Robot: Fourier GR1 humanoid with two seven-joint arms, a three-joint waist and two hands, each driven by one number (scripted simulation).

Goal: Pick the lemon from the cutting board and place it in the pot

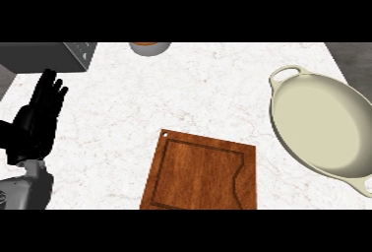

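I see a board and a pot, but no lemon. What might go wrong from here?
No lemon shows on the cutting board or in the pot, so the pick may find nothing. The left hand rests open at the far left, opposite the pot: probably an awkward reach.

No text, label, brand, number or sign can be read. The wooden cutting board (200,172) bears only a carved groove line, the cream pot (320,125) is plain inside and on its rim, and the speckled white surface (181,88) carries no lettering.
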